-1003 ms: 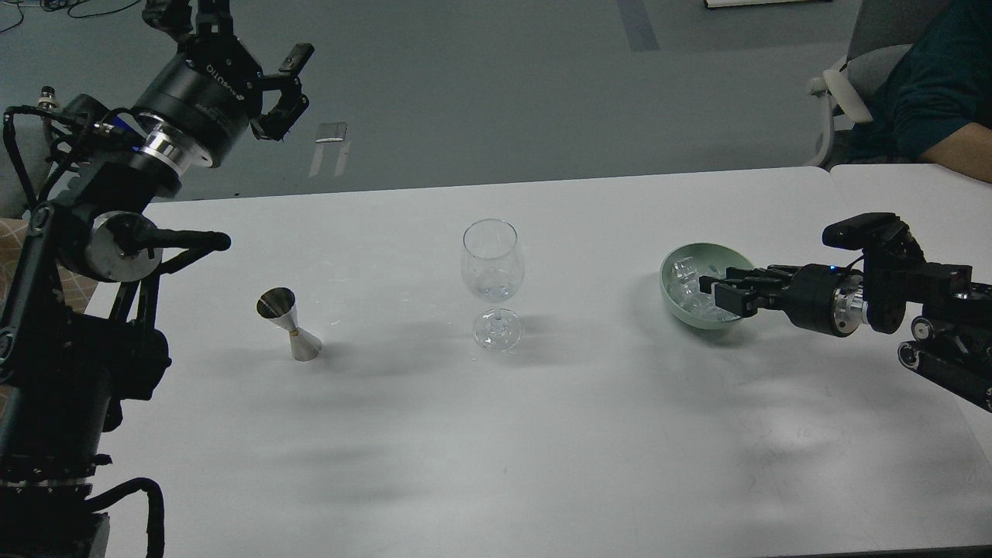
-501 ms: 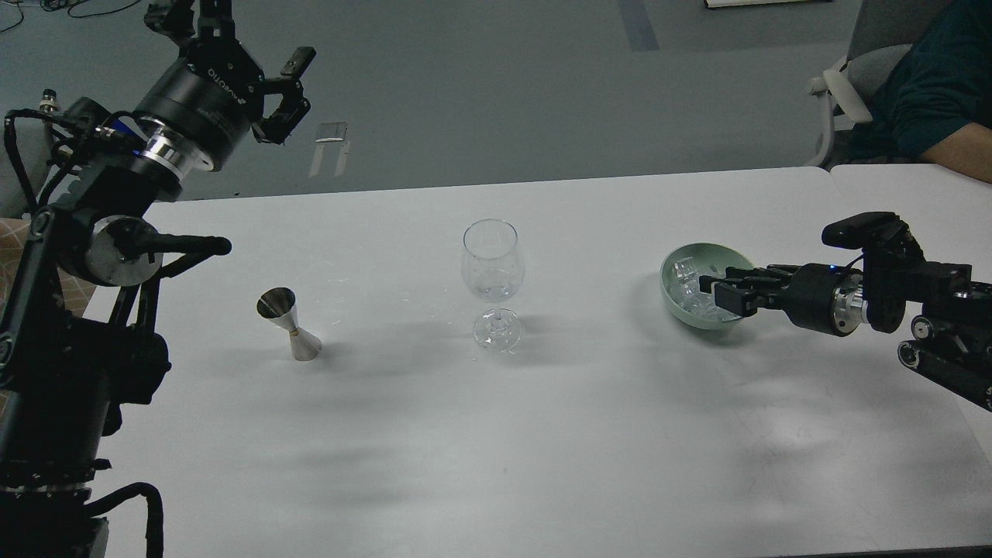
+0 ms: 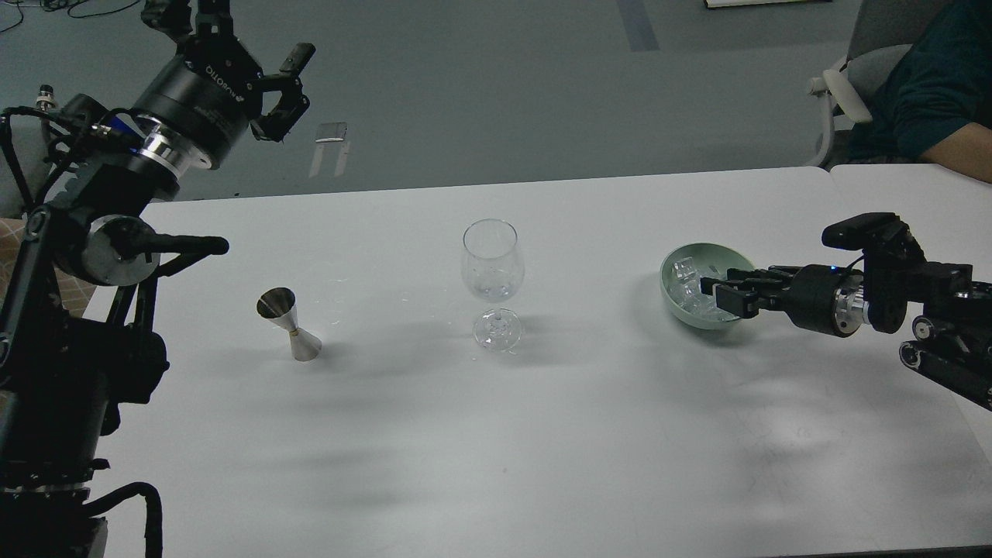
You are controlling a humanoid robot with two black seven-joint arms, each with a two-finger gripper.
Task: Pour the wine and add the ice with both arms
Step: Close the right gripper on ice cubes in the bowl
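A clear wine glass (image 3: 493, 260) stands upright at the table's middle; something clear glints at the bottom of its bowl. A pale green bowl (image 3: 671, 302) at the right holds several clear lumps of ice (image 3: 685, 277). My right gripper (image 3: 717, 293) reaches in from the right, with its fingertips inside the bowl among the ice. Whether it grips a lump cannot be told. My left gripper (image 3: 236, 35) is open and empty, raised high beyond the table's far left corner. A steel jigger (image 3: 288, 322) stands on the table below it.
The white table (image 3: 542, 434) extends toward me. A second table abuts at the right. A seated person (image 3: 930, 93) and a chair (image 3: 837, 93) are at the far right. A small metal object (image 3: 332, 133) lies on the floor beyond the table.
My left gripper has shifted very slightly up and left. My right gripper stays in the bowl, with almost no movement. Glass, jigger and bowl have not moved.
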